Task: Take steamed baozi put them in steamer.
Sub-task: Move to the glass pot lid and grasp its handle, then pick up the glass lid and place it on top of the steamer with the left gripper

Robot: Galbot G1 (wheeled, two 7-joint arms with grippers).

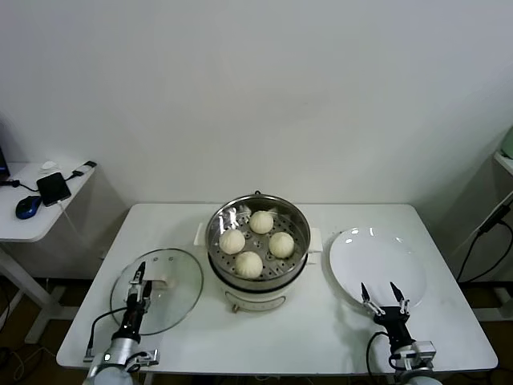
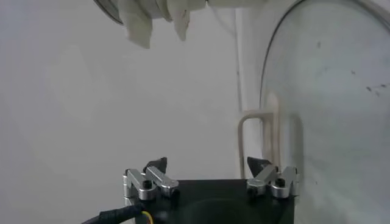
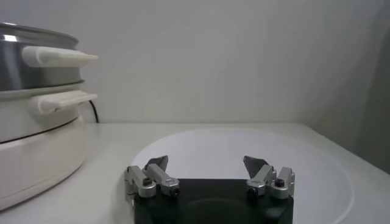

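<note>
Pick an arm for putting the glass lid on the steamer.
Left. The left gripper is open right over the glass lid, which lies on the table left of the steamer. The right gripper, also open, sits at the near rim of the empty plate, across the steamer from the lid.

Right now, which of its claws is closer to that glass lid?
Left. The left gripper hovers over the glass lid; the right gripper is across the table by the plate.
</note>
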